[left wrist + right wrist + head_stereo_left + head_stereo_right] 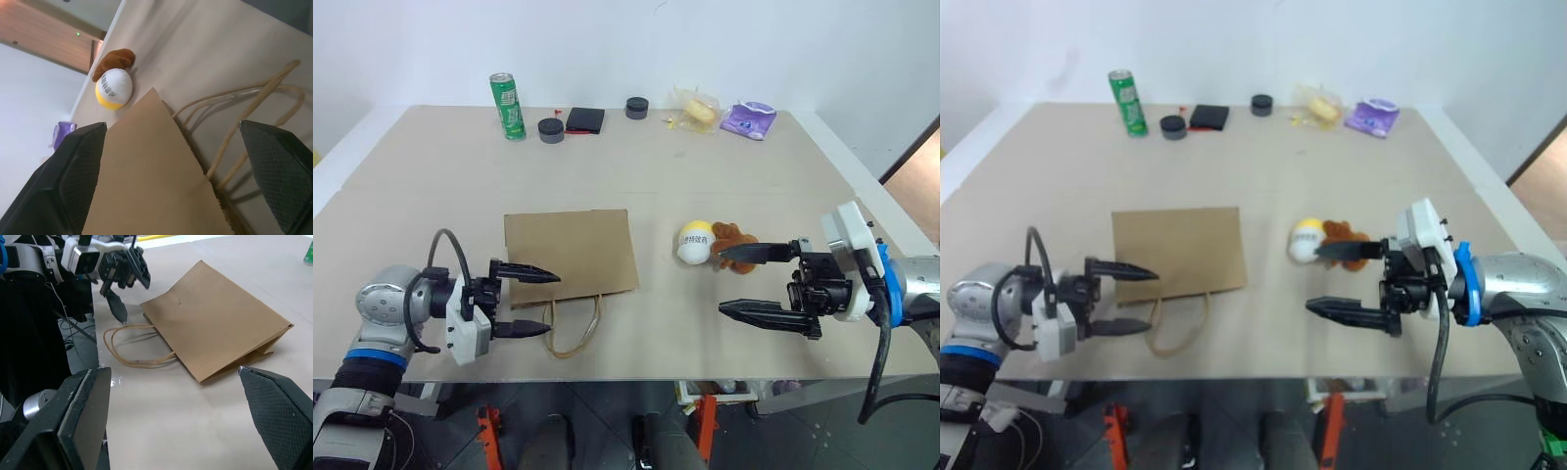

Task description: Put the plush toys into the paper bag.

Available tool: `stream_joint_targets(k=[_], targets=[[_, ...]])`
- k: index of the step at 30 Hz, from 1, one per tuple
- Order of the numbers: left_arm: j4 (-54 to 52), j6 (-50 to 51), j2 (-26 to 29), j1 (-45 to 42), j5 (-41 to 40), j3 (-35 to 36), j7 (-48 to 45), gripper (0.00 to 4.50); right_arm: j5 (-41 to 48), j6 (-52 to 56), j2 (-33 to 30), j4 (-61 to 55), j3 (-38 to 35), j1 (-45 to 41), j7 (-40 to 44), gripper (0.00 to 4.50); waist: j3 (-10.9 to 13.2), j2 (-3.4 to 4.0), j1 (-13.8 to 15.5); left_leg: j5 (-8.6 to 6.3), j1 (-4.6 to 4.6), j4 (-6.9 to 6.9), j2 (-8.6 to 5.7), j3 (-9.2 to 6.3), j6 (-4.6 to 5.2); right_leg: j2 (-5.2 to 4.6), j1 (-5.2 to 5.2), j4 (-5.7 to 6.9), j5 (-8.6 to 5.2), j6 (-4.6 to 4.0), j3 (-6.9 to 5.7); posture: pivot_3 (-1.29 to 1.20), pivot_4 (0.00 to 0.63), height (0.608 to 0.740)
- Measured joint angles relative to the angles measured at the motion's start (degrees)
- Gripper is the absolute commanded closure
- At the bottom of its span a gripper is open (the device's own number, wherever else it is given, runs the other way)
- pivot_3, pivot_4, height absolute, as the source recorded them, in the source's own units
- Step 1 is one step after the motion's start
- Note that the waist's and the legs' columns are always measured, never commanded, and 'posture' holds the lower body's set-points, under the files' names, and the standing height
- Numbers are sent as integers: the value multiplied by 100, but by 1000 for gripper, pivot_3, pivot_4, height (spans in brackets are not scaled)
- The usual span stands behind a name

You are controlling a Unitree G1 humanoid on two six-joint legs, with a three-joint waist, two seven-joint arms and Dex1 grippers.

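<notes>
The brown paper bag (571, 251) lies flat on the table, its loop handles (573, 326) toward the front edge. To its right rest the plush toys: a white egg-shaped one with a yellow top (694, 243) and, touching it, a brown furry one (734, 238). My left gripper (536, 304) stands open at the bag's front left corner, next to the handles, holding nothing. My right gripper (736, 280) is open just right of and in front of the toys, its upper finger reaching over the brown one. The left wrist view shows the bag (151, 171) and both toys (114, 87).
Along the table's far edge stand a green can (509, 106), two dark round lids (550, 130), a black flat item (584, 120), a yellow item in clear wrap (697, 109) and a purple pouch (749, 119). The table's front edge (626, 377) runs just below both grippers.
</notes>
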Motion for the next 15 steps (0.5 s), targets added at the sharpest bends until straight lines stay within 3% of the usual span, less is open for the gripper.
stream_joint_targets(k=[15], targets=[[502, -553, -190, -252, 663, -566, 830, 32, 176, 100, -1, -59, -23, -31, -241, 0, 0, 0, -1, 1, 0, 1, 0, -1, 1, 1, 1, 0, 1, 2, -1, 0, 150, 740]])
